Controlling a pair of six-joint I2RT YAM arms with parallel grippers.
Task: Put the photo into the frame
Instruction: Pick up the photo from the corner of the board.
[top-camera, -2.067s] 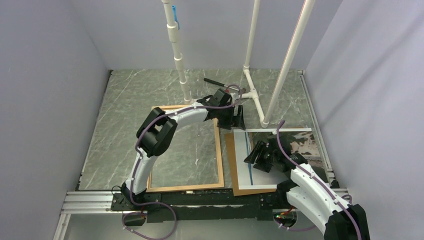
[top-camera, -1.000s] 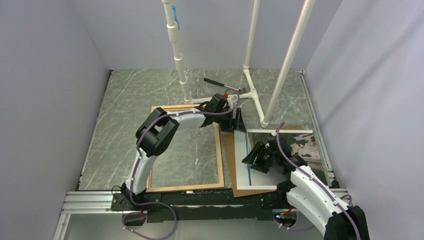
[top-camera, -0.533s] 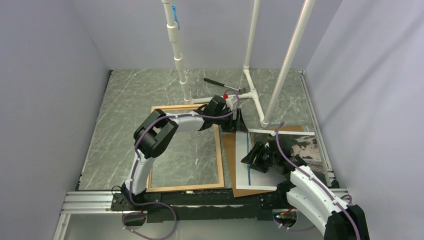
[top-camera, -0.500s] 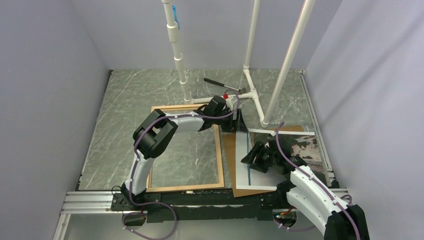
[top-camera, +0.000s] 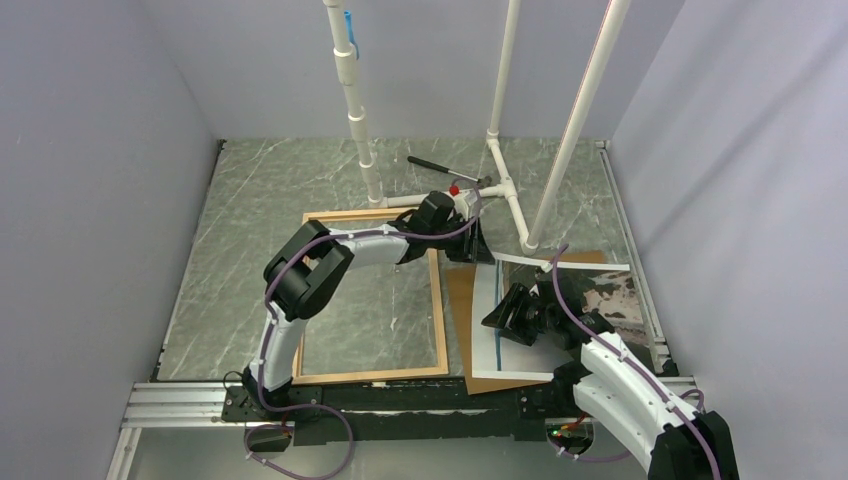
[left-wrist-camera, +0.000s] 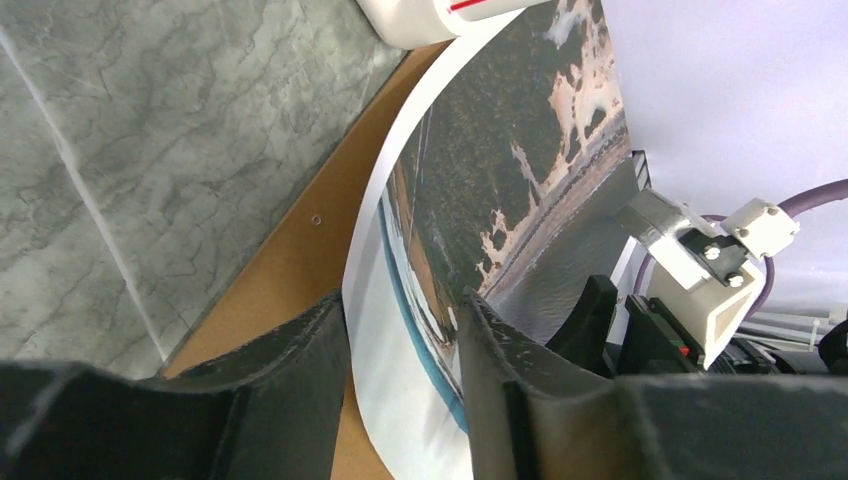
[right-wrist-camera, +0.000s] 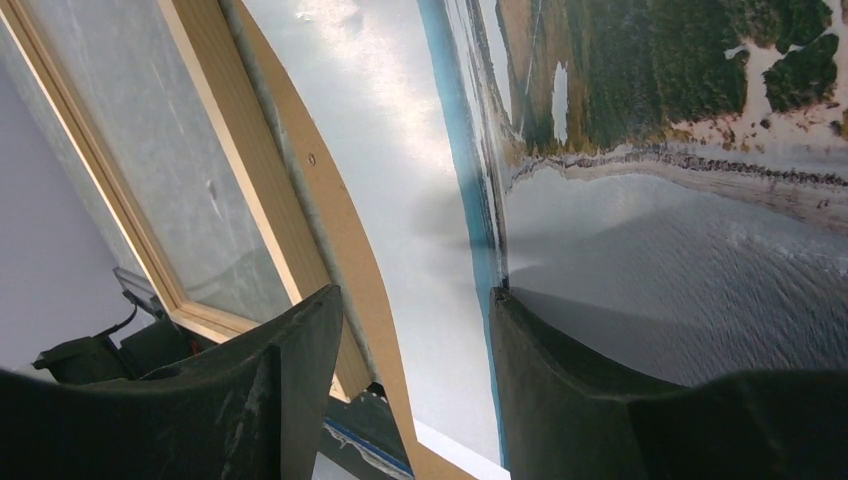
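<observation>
From above, the frame (top-camera: 438, 310) lies flat on the table (top-camera: 260, 220), at the left. Just beside it, at the right, the photo (top-camera: 612, 292) lies picture side up on a brown backing board (top-camera: 458, 300). The left end effector (top-camera: 478, 243) is at the far left corner of the photo. The right end effector (top-camera: 500, 315) is over its left part.

In the left wrist view, the photo (left-wrist-camera: 500, 180) edge curls up from the backing board (left-wrist-camera: 300, 260) and stands between the fingers of the left end effector (left-wrist-camera: 400, 310). Whether they already press it I cannot tell.

In the right wrist view, the fingers of the right end effector (right-wrist-camera: 412, 295) stand apart with the white left margin and the blue stripe of the photo (right-wrist-camera: 650, 250) between them. The frame (right-wrist-camera: 250, 170) border is at the left.
</observation>
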